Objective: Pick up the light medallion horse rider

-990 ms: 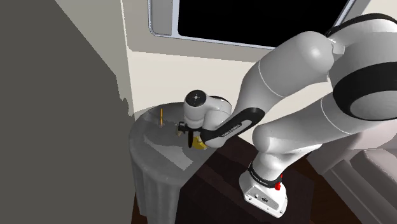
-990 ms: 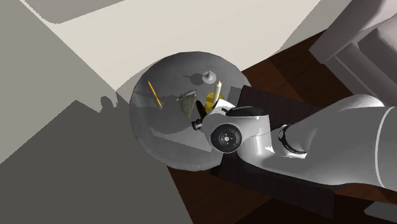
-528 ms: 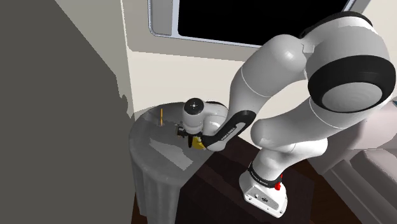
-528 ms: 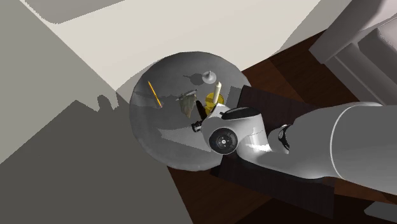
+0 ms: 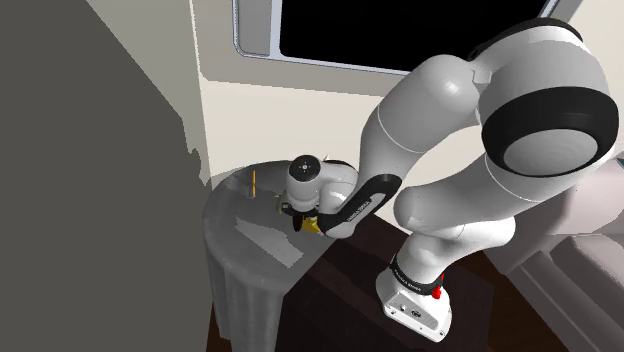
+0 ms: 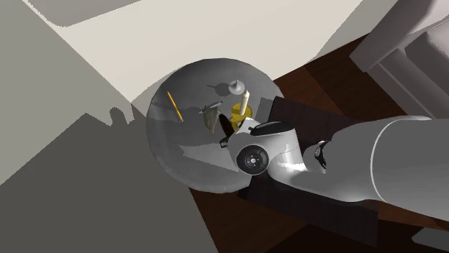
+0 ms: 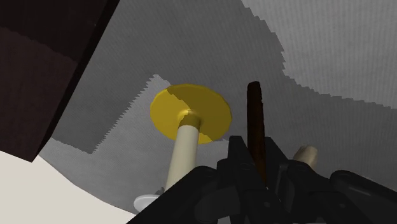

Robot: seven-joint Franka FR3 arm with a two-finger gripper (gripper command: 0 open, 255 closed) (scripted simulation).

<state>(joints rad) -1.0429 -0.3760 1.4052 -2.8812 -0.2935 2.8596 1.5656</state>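
One thin dark brown medallion (image 7: pixel 256 114) sits edge-on between the gripper (image 7: pixel 256 151) fingers (image 7: pixel 237 160). Both black fingers press on its flat faces, so it's pinched, not just straddled. No rider relief is readable from this angle, only the rim. Can't tell whether its lower edge rests on the round grey table (image 7: pixel 331 51) or is off it. In the second exterior view the medallion (image 6: pixel 225 122) is a dark sliver right of the table's (image 6: pixel 180 169) middle, right at the gripper (image 6: pixel 226 135) tip, and the white wrist (image 6: pixel 266 154) covers the table edge nearest the arm. Just beside it toward that view's right is a cream candle (image 6: pixel 245 98), upright on a round yellow base (image 6: pixel 236 115). The wrist view has the same candle (image 7: pixel 183 153) and base (image 7: pixel 207 108) near one finger, not touching. On the medallion's other side is an olive-grey piece (image 6: pixel 210 117), close but with a gap. The pale stub (image 7: pixel 306 154) by the other finger may be the same piece; can't confirm. Farther off are a yellow pencil (image 6: pixel 173 106) toward that view's left and a small grey cone-shaped piece (image 6: pixel 234 87) toward the view's top. In the shoulder view the gripper (image 5: pixel 297 214) is low over the table (image 5: pixel 240 245), pointing down, with the pencil (image 5: pixel 254 182) behind it and a black area in the window (image 5: pixel 400 30) above.
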